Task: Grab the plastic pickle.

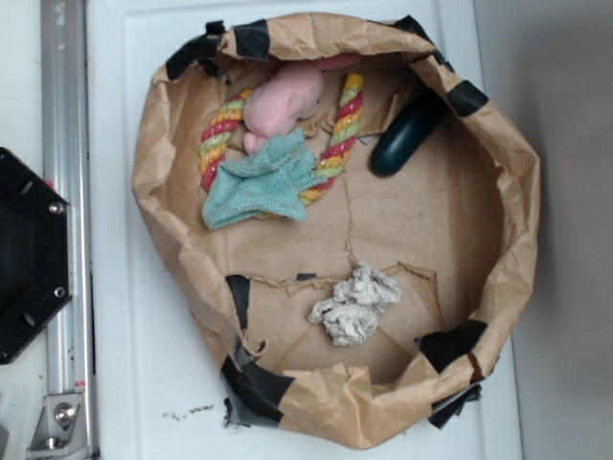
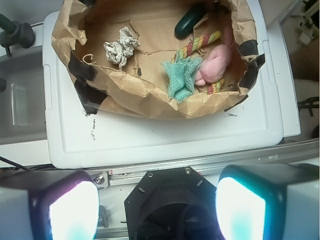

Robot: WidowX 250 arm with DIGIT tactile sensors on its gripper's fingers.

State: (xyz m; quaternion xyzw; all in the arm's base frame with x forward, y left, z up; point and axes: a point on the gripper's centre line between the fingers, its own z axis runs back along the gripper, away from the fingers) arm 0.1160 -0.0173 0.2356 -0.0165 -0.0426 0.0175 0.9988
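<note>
The plastic pickle is a smooth, very dark green oblong lying tilted against the paper wall at the upper right of the brown paper basket. In the wrist view the pickle shows at the basket's far side. My gripper is open, with nothing between its two glowing pads. It hovers over the black robot base, well away from the basket and the pickle. The exterior view does not show the gripper.
Inside the basket lie a red-yellow-green striped rope, a teal knitted cloth, a pink soft toy and a crumpled white wad. The basket stands on a white lid. A metal rail and black base are at the left.
</note>
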